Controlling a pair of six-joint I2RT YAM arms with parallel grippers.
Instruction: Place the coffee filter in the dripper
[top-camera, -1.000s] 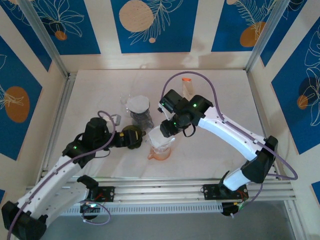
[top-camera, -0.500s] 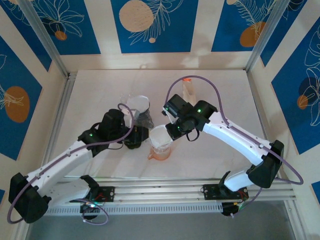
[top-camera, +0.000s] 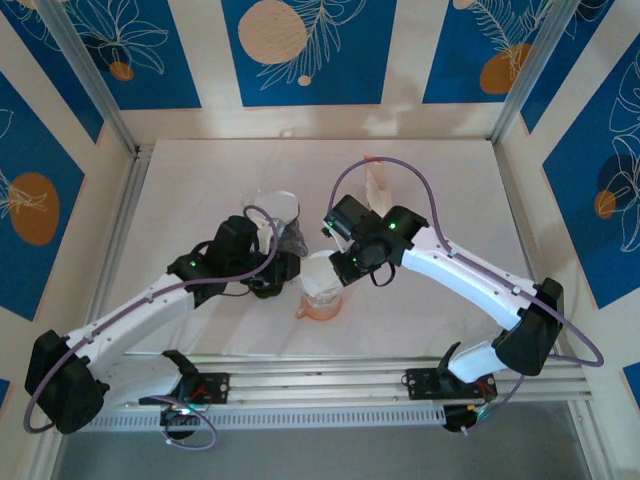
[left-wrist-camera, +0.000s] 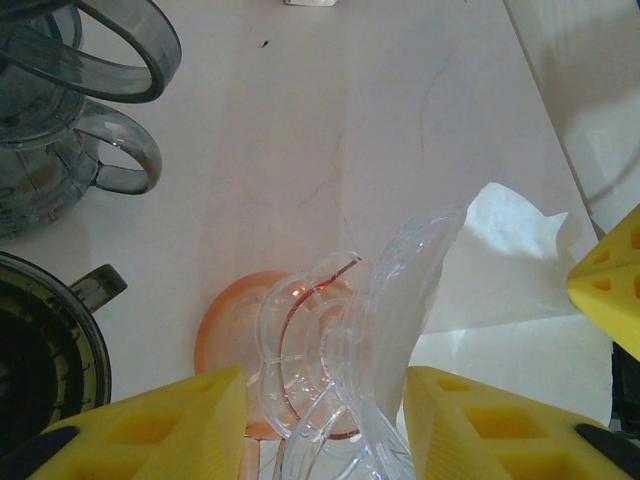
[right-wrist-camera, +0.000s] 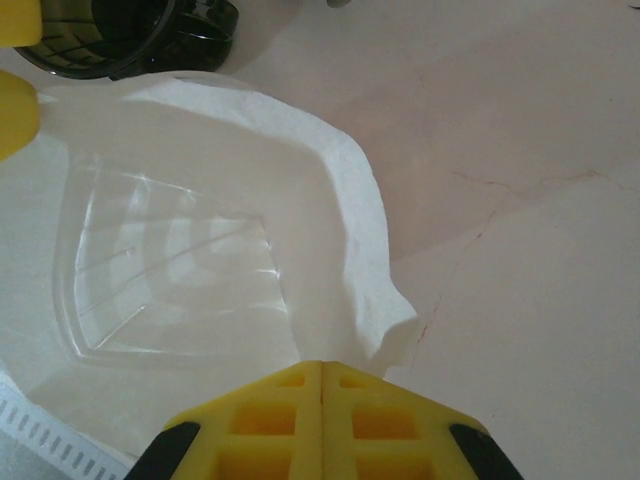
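The clear plastic dripper (left-wrist-camera: 400, 290) stands on an orange base (top-camera: 322, 303) near the table's front middle. The white paper coffee filter (top-camera: 320, 275) sits opened in its cone, one crumpled edge sticking out sideways (right-wrist-camera: 370, 290). My left gripper (left-wrist-camera: 322, 375) reaches in from the left (top-camera: 290, 268), and its yellow fingers (left-wrist-camera: 160, 425) have closed against the dripper's sides. My right gripper (right-wrist-camera: 322, 365) is shut on the filter's rim, just right of the dripper (top-camera: 342, 262). Through the paper, the dripper's ribbed wall (right-wrist-camera: 170, 270) shows.
Smoky grey cups with handles (left-wrist-camera: 60, 120) and a black ribbed vessel (left-wrist-camera: 40, 350) stand just left of the dripper. Another clear dripper with a white filter (top-camera: 277, 208) sits behind them. A pale holder with an orange top (top-camera: 377, 180) stands at the back.
My left arm swung right to the dripper and its jaws narrowed around it. The right gripper came down a little and closed on the filter's edge.
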